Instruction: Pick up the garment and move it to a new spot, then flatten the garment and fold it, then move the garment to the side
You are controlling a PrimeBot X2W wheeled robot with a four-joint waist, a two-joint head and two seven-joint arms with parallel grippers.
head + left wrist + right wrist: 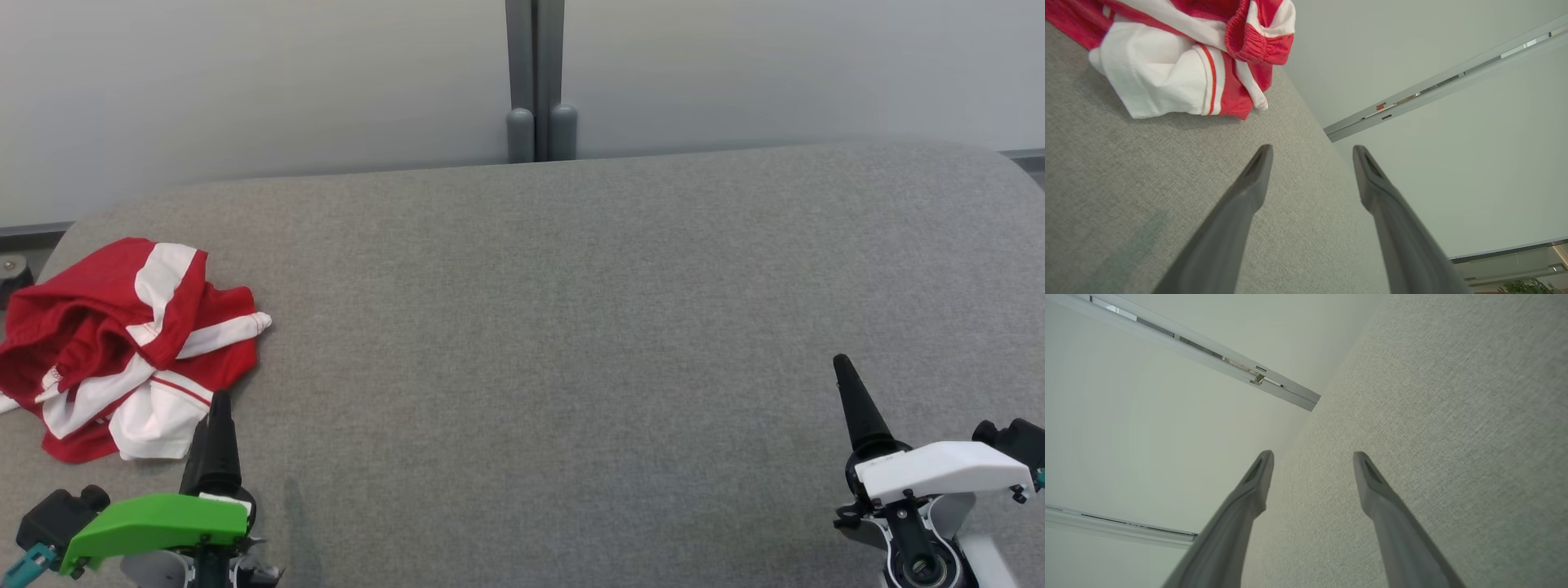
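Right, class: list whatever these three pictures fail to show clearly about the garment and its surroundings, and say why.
Garment, head view: crumpled, so its own folds hide what kind it is; the left edge cuts its tip.
Garment, left wrist view: the top edge cuts it off.
Left pincer, head view: fingers line up, hiding the gap between them.
Dark object, head view, far left: cut by the frame edge, too small to identify.

Big grey fabric-covered surface [571, 327] with rounded corners is taking up most of the space here. Pale, plain wall panels [245, 82] are running right behind it, and a grey upright post [535, 57] is splitting them in the middle. Soft, even light is falling over everything. A metal rail [1208, 347] is crossing the pale wall, and a bit of green plant [1531, 286] is peeking in low in the left wrist view.
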